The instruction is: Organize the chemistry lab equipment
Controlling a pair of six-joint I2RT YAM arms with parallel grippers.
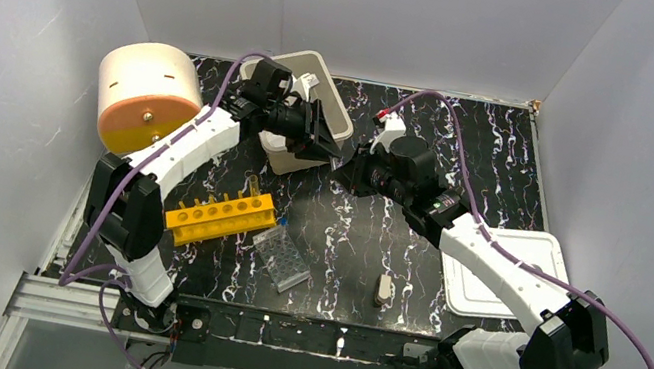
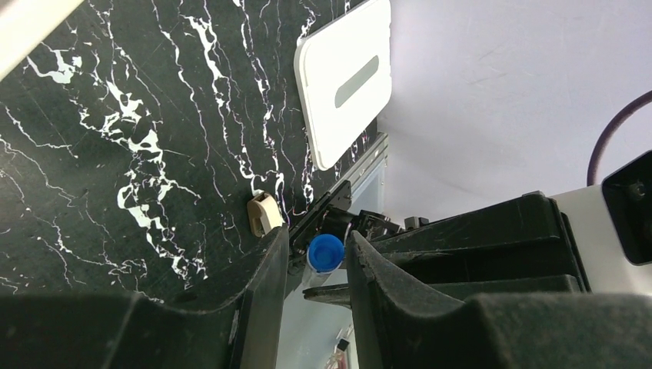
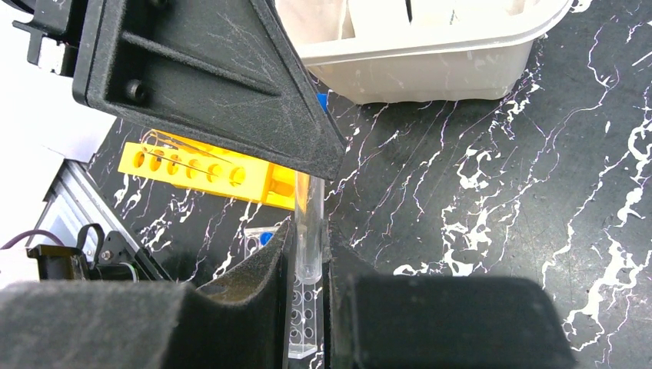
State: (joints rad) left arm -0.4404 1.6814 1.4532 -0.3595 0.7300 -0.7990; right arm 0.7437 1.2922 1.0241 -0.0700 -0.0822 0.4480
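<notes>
Your right gripper (image 3: 307,244) clamps the clear plastic tube (image 3: 308,223), probably for handover; your left gripper (image 2: 317,235) flanks its blue cap (image 2: 325,252), pinch unconfirmed.

On your desk (image 1: 509,166), the tub (image 1: 315,66) sits at the back, left of centre, with the drum (image 1: 147,97) further left by the wall. The tube rack (image 1: 221,217) lies in front of the drum, the flat tube tray (image 1: 281,258) just right of it, and the stopper (image 1: 383,289) right again. The lid (image 1: 476,294) lies far right. Your left tool (image 1: 321,138) hangs at the tub's front rim. Your right tool (image 3: 307,257), a test tube (image 3: 309,215) between its fingers, is just right of it.
</notes>
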